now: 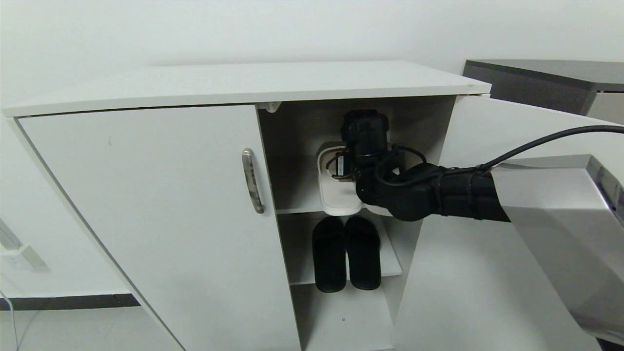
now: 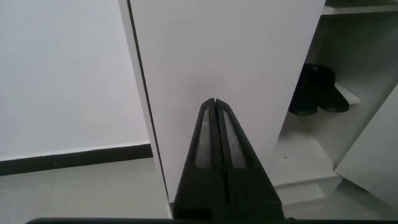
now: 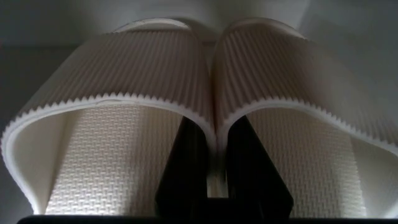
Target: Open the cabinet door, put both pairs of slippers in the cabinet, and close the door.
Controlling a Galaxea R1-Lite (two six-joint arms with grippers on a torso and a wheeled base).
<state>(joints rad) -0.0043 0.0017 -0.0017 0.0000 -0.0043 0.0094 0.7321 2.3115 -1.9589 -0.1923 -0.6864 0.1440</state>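
White flat-topped cabinet (image 1: 243,83) fills centre of head view. Its right-side door (image 1: 463,273) stands wide open; left-side door (image 1: 146,204) is shut, with brushed metal bar handle (image 1: 252,181) on it. Right hand (image 3: 214,143) deep in upper shelf (image 1: 295,211), pinching touching inner straps of cream ribbed foam slippers (image 1: 336,195) (one finger inside each slipper). Pair's near ends poke over shelf front. Black rubber slippers (image 1: 346,253) lie side by side on middle shelf (image 1: 302,280), lower centre of frame. Left hand (image 2: 215,106) pressed together, holding nothing, facing shut door panel.
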